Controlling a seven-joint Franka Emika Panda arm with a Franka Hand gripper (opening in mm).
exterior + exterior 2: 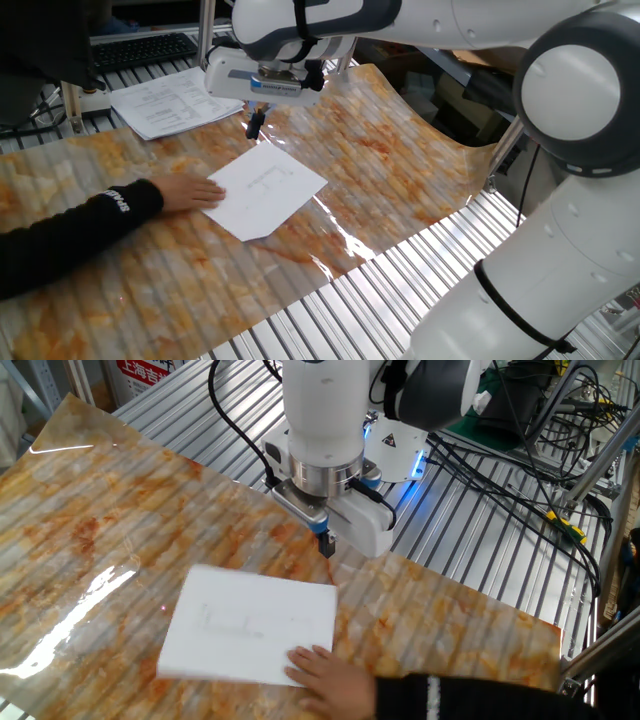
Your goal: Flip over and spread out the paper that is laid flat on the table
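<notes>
The end effector [256, 122] hung well above the tabletop [400, 170], its two dark fingertips close together in a narrow stance with nothing between them; in the other fixed view the end effector [326, 545] showed as a small dark tip under the white wrist housing. The paper [268, 187] lay on the marbled cover below and in front of the end effector, apart from it, with its near corner under the fingertips. In the other fixed view the paper [250, 626] looked slightly blurred, with faint lines of print on the upper face. A person's hand [190, 193] in a black sleeve rested on the edge of the sheet on the side away from the end effector; from the other side the hand [333, 678] pressed on the sheet's corner. A stack of printed pages [172, 101] sat beyond the end effector, near a black keyboard [138, 49] at the far edge. Bare metal slats [470, 540] lay behind the arm's base, crossed by black cables [520, 470]
</notes>
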